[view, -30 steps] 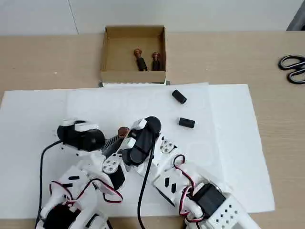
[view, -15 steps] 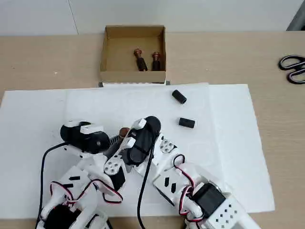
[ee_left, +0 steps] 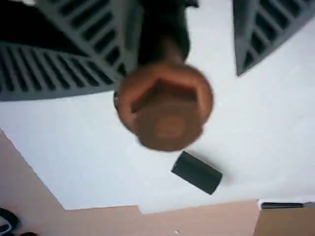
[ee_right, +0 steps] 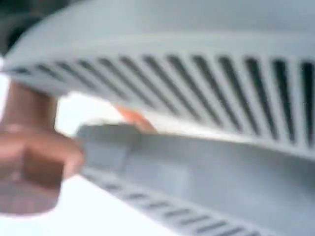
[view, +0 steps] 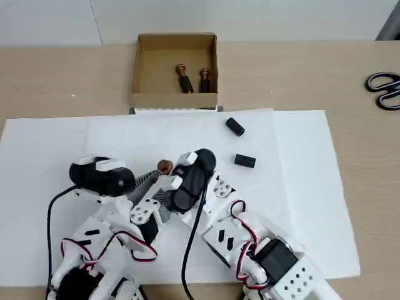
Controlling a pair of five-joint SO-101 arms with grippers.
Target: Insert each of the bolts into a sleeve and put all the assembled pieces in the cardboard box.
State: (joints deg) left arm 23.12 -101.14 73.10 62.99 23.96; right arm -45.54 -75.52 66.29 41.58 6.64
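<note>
1. The tool (ee_right: 115, 119) looms close, its two ribbed grey jaws almost together.
2. They are beside the copper-brown bolt (ee_right: 32, 162); a sliver of something orange shows in the slit.
3. The bolt's head juts beside the jaws over a white sheet (ee_right: 74, 214).

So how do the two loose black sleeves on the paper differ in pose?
In the high view the far sleeve lies slanted; the near sleeve lies almost level. The far sleeve is closer to the cardboard box, the near sleeve farther. Both are short, black, without bolts, on the white paper.
</note>
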